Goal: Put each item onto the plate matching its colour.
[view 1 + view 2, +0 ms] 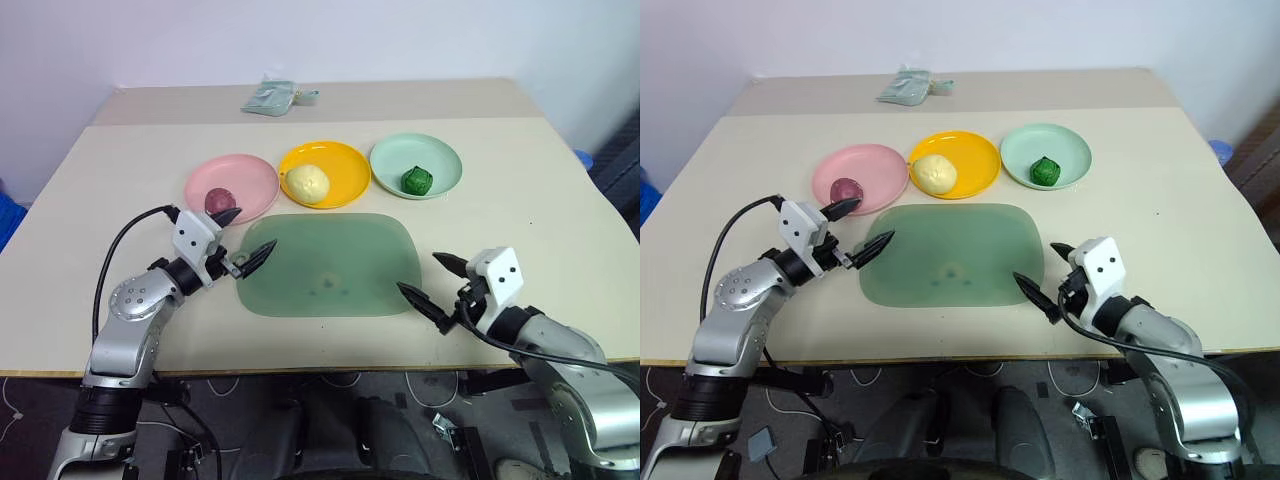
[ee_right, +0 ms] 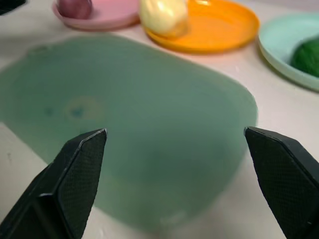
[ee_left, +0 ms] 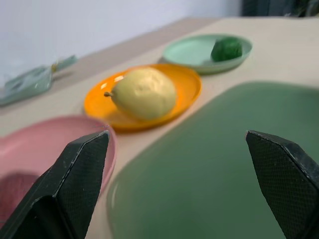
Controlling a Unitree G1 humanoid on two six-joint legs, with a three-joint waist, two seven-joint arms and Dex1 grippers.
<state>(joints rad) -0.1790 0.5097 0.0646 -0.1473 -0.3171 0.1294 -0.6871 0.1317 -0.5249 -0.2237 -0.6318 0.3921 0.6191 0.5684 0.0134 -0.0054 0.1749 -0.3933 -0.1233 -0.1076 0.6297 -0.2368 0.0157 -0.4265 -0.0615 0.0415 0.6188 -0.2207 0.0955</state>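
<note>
Both pincers, left (image 1: 242, 243) and right (image 1: 433, 281), hang wide open and empty at either end of the green board (image 1: 330, 265) on the table (image 1: 520, 210). Behind it, the purple piece (image 1: 221, 200) sits on the pink plate (image 1: 255, 178), the pear (image 1: 308, 183) on the yellow plate (image 1: 345, 165), the green piece (image 1: 417, 180) on the mint plate (image 1: 395, 155). Sorting looks finished; next calls only for keeping clear.

A pale beige worktop (image 1: 540, 200) carries a green rounded-rectangular cutting board (image 1: 330, 265) lying flat near its front edge, while a small grey-green packet (image 1: 270, 97) lies well apart at the far side, near the white wall (image 1: 300, 40)
</note>
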